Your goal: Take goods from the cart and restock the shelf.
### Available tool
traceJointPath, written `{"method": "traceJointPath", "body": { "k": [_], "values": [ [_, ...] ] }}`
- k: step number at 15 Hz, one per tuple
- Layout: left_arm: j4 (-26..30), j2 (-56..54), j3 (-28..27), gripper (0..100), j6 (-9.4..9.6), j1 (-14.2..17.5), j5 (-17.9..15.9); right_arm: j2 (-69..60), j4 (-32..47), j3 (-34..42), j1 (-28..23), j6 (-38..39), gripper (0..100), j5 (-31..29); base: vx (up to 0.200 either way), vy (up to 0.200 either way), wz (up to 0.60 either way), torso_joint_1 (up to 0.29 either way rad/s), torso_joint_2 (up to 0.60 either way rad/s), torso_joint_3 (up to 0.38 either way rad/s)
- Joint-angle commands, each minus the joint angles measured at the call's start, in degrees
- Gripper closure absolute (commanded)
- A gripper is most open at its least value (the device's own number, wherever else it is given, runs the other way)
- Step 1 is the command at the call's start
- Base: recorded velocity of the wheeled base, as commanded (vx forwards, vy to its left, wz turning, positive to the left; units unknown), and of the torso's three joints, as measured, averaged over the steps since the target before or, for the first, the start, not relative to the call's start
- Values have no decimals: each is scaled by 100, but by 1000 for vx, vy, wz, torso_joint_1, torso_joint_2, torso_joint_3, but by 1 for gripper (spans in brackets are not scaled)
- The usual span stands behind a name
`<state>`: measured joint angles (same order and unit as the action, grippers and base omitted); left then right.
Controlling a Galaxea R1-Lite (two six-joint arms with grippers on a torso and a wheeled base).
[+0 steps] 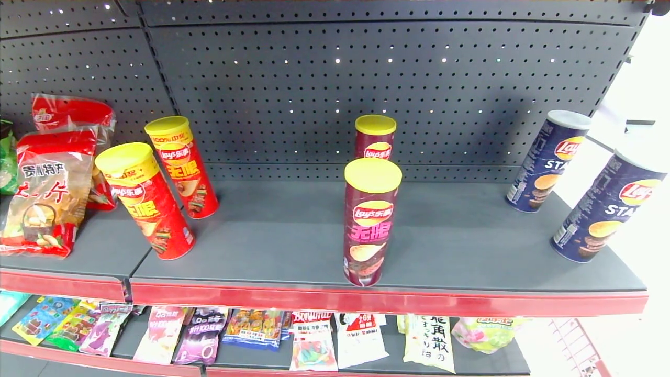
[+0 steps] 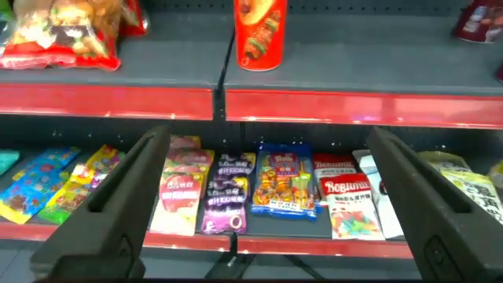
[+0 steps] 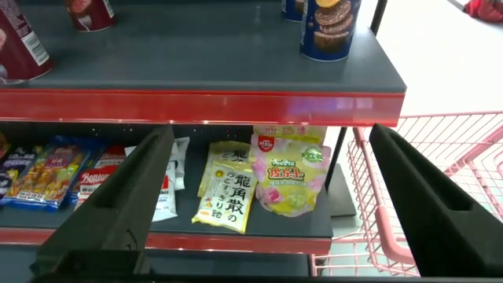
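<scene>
On the grey shelf [image 1: 293,235] stand two red chip cans [image 1: 145,200] at the left, two maroon cans [image 1: 370,220] in the middle and two dark blue cans [image 1: 604,207] at the right. My left gripper [image 2: 259,208] is open and empty, held low in front of the red shelf lip [image 2: 314,106], facing the snack bags below. My right gripper [image 3: 267,212] is also open with nothing between its fingers, in front of the shelf's right end. A pink cart [image 3: 428,212] stands to the right of the shelf.
Red snack bags [image 1: 47,188] lean at the shelf's far left. The lower shelf [image 1: 235,358] carries several flat packets [image 2: 287,181] and a green pouch [image 3: 292,177]. A perforated back panel [image 1: 335,89] closes the shelf behind. Free shelf room lies between the can groups.
</scene>
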<state>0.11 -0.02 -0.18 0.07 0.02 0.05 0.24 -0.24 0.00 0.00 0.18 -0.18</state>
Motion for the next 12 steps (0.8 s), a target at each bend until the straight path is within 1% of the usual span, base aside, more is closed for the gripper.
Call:
{"method": "traceJointPath", "body": {
  "k": [1, 3, 5, 12],
  "values": [
    [-2, 2, 18, 0, 1, -2, -5, -16, -2, 0, 0, -1, 0, 1, 0, 0, 0, 0, 0, 0],
    [-2, 2, 18, 0, 10, -2, -102, -16, -2, 0, 0, -9, 0, 1, 0, 0, 0, 0, 0, 0],
    [-2, 2, 9, 0, -16, -2, -102, -16, -2, 0, 0, 8, 0, 9, 0, 0, 0, 0, 0, 0],
    [-2, 2, 9, 0, -16, -2, -102, -16, -2, 0, 0, -18, 0, -8, 0, 0, 0, 0, 0, 0]
  ]
}}
